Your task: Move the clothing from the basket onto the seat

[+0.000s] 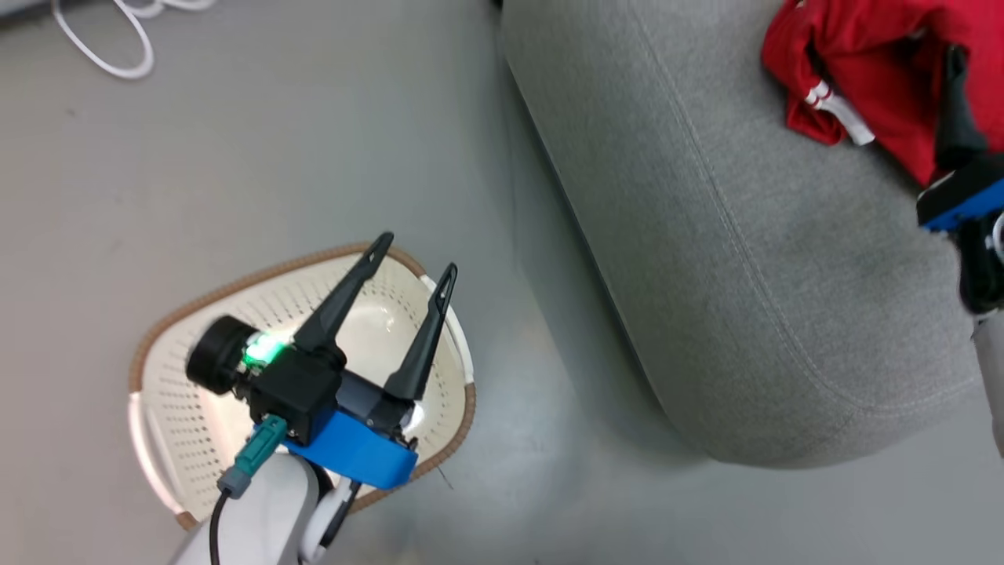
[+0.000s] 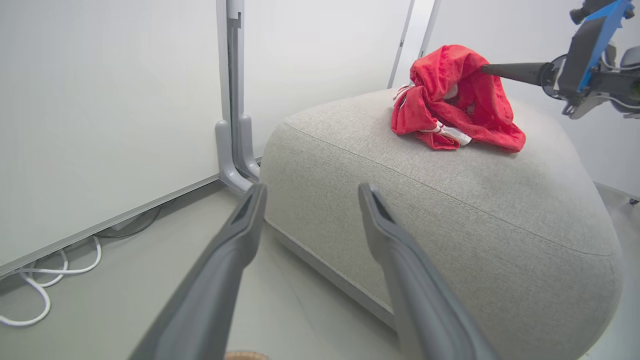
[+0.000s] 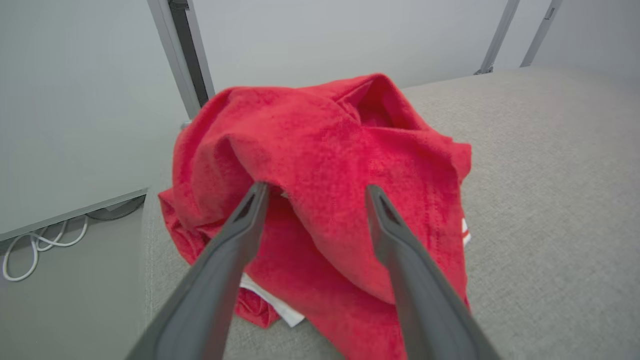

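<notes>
At the lower left of the head view the basket (image 1: 176,408) stands on the floor (image 1: 314,141), with the left gripper (image 1: 416,257) above it, fingers spread wide. At upper right the clothing (image 1: 871,55) lies on the seat (image 1: 706,259). The right gripper (image 3: 316,190) has its fingers wide, tips among the red folds.
</notes>
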